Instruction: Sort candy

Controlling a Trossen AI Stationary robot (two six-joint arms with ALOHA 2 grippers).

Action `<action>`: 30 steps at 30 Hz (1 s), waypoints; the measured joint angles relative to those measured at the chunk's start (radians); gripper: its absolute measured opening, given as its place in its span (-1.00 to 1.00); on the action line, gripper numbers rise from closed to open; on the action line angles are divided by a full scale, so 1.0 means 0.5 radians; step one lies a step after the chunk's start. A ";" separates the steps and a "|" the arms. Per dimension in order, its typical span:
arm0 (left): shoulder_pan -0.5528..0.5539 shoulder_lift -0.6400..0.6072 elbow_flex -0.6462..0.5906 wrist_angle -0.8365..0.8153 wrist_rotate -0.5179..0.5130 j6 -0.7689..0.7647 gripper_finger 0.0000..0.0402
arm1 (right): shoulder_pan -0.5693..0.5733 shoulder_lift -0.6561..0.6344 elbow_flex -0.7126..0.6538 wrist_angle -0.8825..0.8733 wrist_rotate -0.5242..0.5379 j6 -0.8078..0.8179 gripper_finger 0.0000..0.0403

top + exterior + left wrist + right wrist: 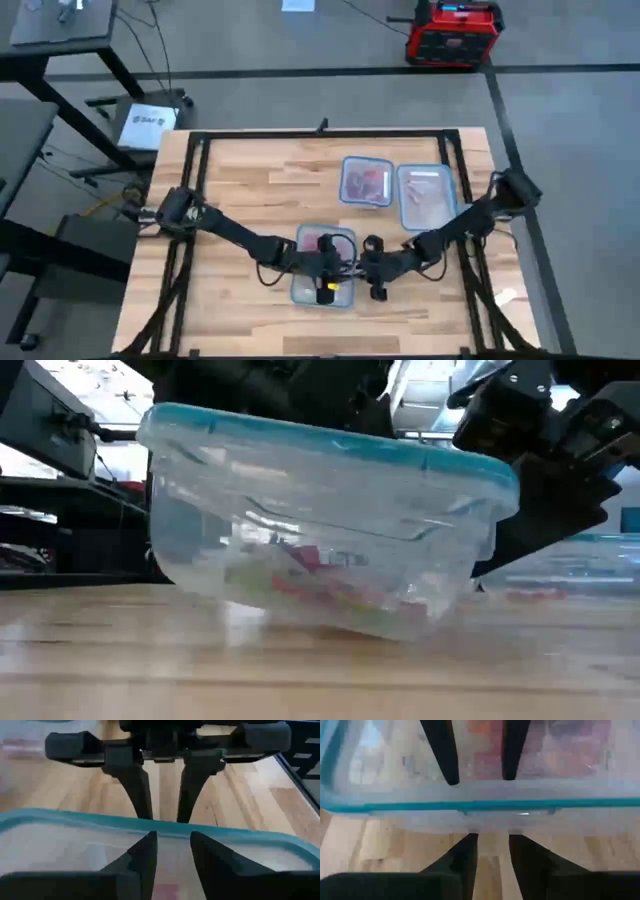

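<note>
Evidently both claws meet at the near tub [322, 265]: left gripper [170, 847] and right gripper [490, 847], each slightly parted, the right one holding the tub's wall. Candy [330, 585] inside looks light, crinkly, slippery; pinch wrappers mid-body.

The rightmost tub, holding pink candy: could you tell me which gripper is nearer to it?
Right. The right gripper is at the front tub's right wall, on the rightmost tub's side; the left gripper is over the front tub, farther away.
</note>
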 joint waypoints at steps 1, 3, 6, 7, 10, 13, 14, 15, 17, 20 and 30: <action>0.000 0.000 -0.009 0.012 0.000 0.004 -0.46 | -0.006 0.000 0.000 0.017 -0.001 -0.024 -0.50; -0.001 0.000 -0.032 0.048 0.001 0.000 -0.46 | -0.025 0.001 0.000 0.051 -0.012 -0.077 -0.50; -0.001 0.022 -0.071 0.128 0.002 -0.007 -0.46 | -0.058 0.007 0.012 0.053 -0.027 -0.126 -0.51; -0.001 0.027 -0.070 0.138 -0.005 -0.005 -0.46 | -0.064 0.014 0.015 0.049 -0.036 -0.134 -0.51; -0.001 0.035 -0.072 0.172 0.009 0.004 -0.46 | -0.074 0.020 0.018 0.052 -0.051 -0.162 -0.52; -0.001 0.048 -0.073 0.209 0.014 0.019 -0.46 | -0.075 0.037 0.044 0.010 -0.049 -0.192 -0.52; 0.000 0.048 -0.073 0.211 0.016 0.020 -0.46 | -0.075 0.037 0.052 -0.010 -0.049 -0.207 -0.52; 0.002 0.049 -0.073 0.214 0.024 0.019 -0.46 | -0.076 0.037 0.058 -0.021 -0.045 -0.225 -0.52; 0.004 0.049 -0.073 0.216 0.032 0.010 -0.46 | -0.086 0.037 0.089 -0.088 -0.046 -0.267 -0.52; 0.005 0.050 -0.074 0.230 0.036 0.007 -0.46 | -0.096 0.037 0.141 -0.204 -0.048 -0.336 -0.52; 0.007 0.056 -0.074 0.273 0.122 0.029 -0.46 | -0.097 0.037 0.227 -0.402 -0.076 -0.326 -0.52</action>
